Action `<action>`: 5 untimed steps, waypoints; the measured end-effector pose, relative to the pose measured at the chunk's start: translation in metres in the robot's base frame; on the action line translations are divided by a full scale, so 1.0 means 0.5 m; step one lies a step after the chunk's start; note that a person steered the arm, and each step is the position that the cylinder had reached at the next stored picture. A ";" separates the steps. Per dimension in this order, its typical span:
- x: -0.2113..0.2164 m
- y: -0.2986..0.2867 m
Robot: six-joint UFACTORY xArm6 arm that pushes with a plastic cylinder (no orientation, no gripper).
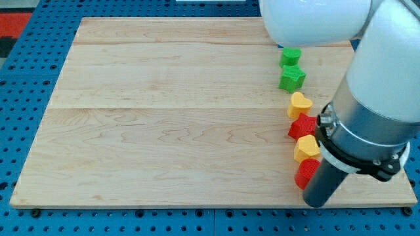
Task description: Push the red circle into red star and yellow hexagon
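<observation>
The red circle (305, 174) lies near the board's bottom right, its right part hidden behind my rod. It touches the yellow hexagon (306, 149) just above it. The red star (302, 126) sits above the hexagon and touches it. My tip (316, 204) is at the lower right of the red circle, right against it as far as I can see.
A yellow heart (299, 105) sits just above the red star. A green star (292, 79) and a green block (291, 56) lie further up the same column. The arm's large white and grey body (374, 111) covers the board's right edge (394, 196).
</observation>
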State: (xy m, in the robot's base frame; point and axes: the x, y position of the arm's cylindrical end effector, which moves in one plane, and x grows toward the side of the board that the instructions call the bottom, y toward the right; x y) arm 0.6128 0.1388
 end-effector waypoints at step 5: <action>-0.097 0.050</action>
State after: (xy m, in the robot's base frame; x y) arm 0.5642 0.1636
